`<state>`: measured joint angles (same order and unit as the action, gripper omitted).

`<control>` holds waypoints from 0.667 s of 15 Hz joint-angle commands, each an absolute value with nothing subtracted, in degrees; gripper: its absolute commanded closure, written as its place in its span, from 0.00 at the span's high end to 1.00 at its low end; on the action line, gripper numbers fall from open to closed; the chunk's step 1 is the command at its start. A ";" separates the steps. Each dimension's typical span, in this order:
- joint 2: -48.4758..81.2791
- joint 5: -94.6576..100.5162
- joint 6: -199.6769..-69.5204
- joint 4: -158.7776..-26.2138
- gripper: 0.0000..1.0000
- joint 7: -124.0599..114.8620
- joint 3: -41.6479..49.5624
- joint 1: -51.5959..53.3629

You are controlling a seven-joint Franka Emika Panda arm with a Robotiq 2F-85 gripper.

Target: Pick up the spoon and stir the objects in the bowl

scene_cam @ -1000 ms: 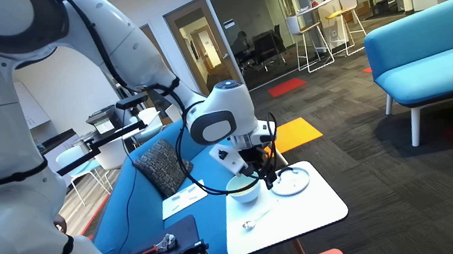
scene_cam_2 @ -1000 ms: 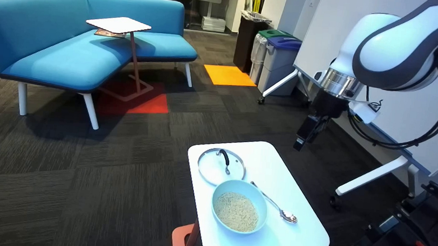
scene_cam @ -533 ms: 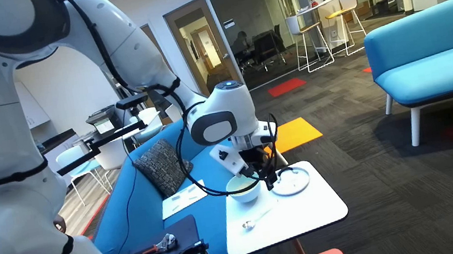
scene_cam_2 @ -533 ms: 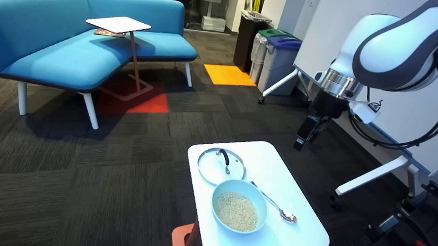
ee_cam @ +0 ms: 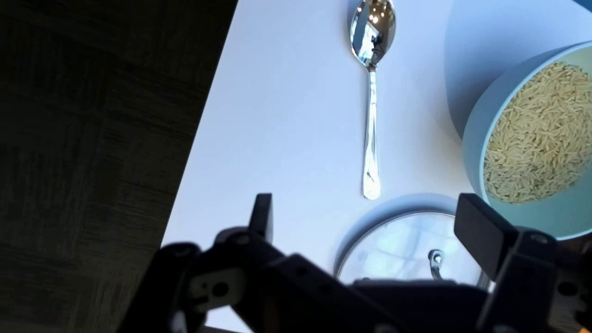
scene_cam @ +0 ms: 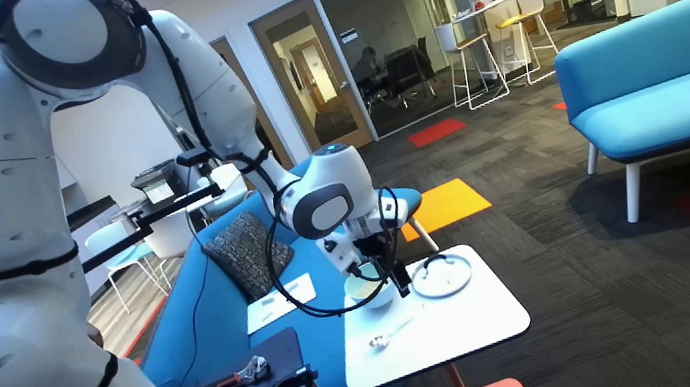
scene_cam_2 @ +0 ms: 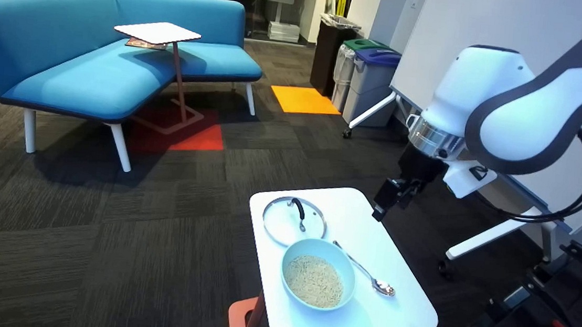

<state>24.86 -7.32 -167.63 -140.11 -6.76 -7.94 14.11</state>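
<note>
Wrist view: a slender silver metal spoon [ee_cam: 372, 125] is seen flat on a white round-cornered tabletop [ee_cam: 277, 115], apart from a deep-sided pale blue round bowl [ee_cam: 475, 138] of off-white rice [ee_cam: 541, 134] and a round see-through lid [ee_cam: 393, 252]. The black two-fingered gripper [ee_cam: 371, 224] is held above, its fingers [ee_cam: 483, 233] spread wide around nothing, one to each side of the spoon's line. Approach for the pick-up appears to be the step in hand. Little wrist turn seems called for, but a shift toward the spoon's head is advised so that lid and bowl are cleared, with the gap best narrowed before the surface is neared. A firm pinch is likely needed on the smooth metal.

In an exterior view, the gripper [scene_cam_2: 379, 213] is shown raised off the tabletop, a height hard to read from the wrist; the bowl [scene_cam_2: 320, 248], cropped there, is seen whole, as is the lid's black arched handle [scene_cam_2: 299, 209]. In an exterior view, the spoon's stem [scene_cam: 403, 326] is nearly lost against the white, and the bowl is partly blocked by the gripper.
</note>
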 commanded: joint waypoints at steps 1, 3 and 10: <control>28.46 -3.86 -170.81 -139.08 1.00 -13.11 -3.09 19.40; 30.86 -3.12 -171.98 -138.09 1.00 -13.58 -1.81 20.21; 38.78 -3.55 -173.17 -132.81 1.00 -10.54 -2.71 17.90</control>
<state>35.58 -4.36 -172.10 -135.59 -11.40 -2.04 19.00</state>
